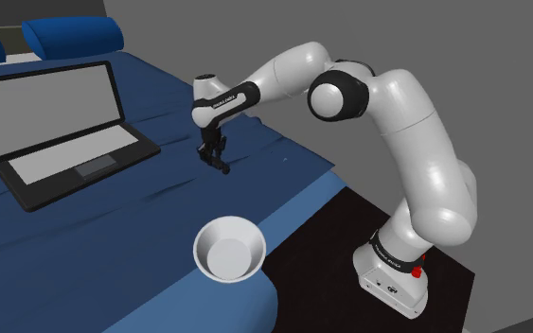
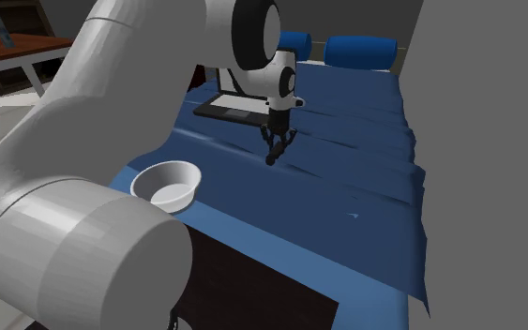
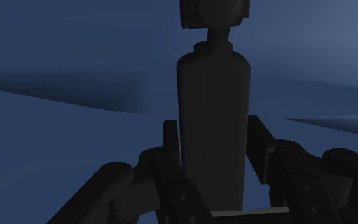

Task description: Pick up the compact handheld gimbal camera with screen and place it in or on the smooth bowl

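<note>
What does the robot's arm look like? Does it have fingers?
It is a fat, rounded white arm with dark joints. A dark band with small white lettering sits near its black two-finger gripper. Its white stand has a small red part.

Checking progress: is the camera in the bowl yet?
No, the camera is clasped between the jaws over the bed, apart from the bowl.
</note>
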